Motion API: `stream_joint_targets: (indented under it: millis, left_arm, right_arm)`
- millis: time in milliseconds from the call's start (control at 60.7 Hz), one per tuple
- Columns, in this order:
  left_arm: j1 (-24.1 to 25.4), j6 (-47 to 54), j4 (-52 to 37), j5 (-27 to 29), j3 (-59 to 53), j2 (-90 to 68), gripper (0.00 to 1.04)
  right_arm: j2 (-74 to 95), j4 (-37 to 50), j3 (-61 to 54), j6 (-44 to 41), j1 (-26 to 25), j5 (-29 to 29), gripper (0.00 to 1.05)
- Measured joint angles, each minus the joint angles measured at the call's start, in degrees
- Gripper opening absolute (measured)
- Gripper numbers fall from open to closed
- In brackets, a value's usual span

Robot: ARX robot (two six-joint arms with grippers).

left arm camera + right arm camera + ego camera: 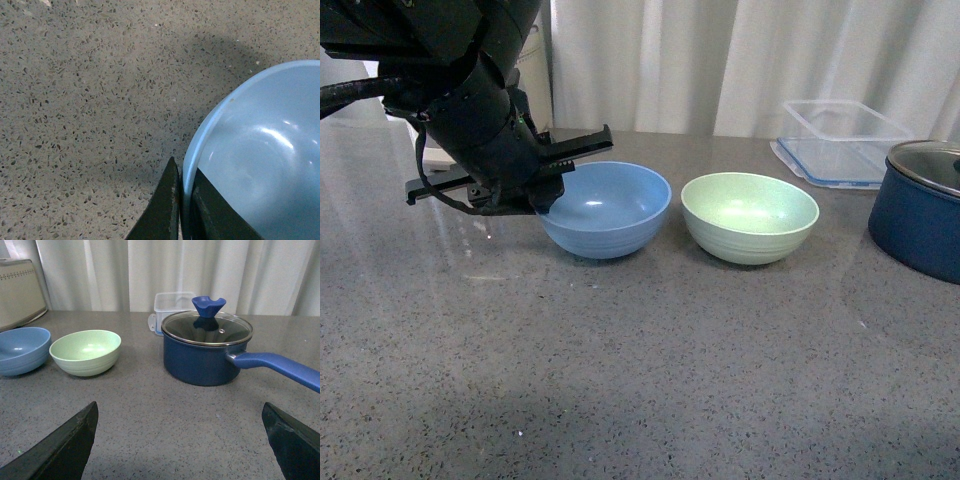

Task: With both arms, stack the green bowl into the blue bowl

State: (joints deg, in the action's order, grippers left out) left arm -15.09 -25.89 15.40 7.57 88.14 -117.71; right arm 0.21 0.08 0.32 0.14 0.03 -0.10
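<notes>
The blue bowl [608, 208] stands on the grey counter with the green bowl [750, 216] just to its right, a small gap between them. My left gripper [542, 198] is shut on the blue bowl's left rim. In the left wrist view the left gripper [183, 187] has one finger outside and one inside the blue bowl [260, 165]. My right gripper [181, 432] is open over bare counter and does not show in the front view. It faces the green bowl [86, 352] and the blue bowl [21, 350] from a distance.
A dark navy pot [923, 208] with a glass lid stands at the right edge; its long blue handle [280, 368] sticks out sideways. A clear plastic container [842, 142] sits behind the green bowl. White curtains hang behind the counter.
</notes>
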Motion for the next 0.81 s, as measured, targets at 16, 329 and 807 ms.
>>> stream_joint_targets:
  millis: [16,329,807]
  left_arm:
    - [0.00,-0.04,0.00,-0.04,0.07,-0.09,0.04]
    - [-0.02,0.15,-4.76,-2.97,-2.47,2.67,0.47]
    - [5.05,23.98,-55.84,2.58,-52.78,42.34,0.19]
  right_arm:
    - [0.00,0.00,0.00,0.00,0.00,0.00,0.95]
    - [0.00,0.00,0.00,0.00,0.00,0.00,0.95]
    - [0.00,0.00,0.00,-0.02,0.00,-0.02,0.95]
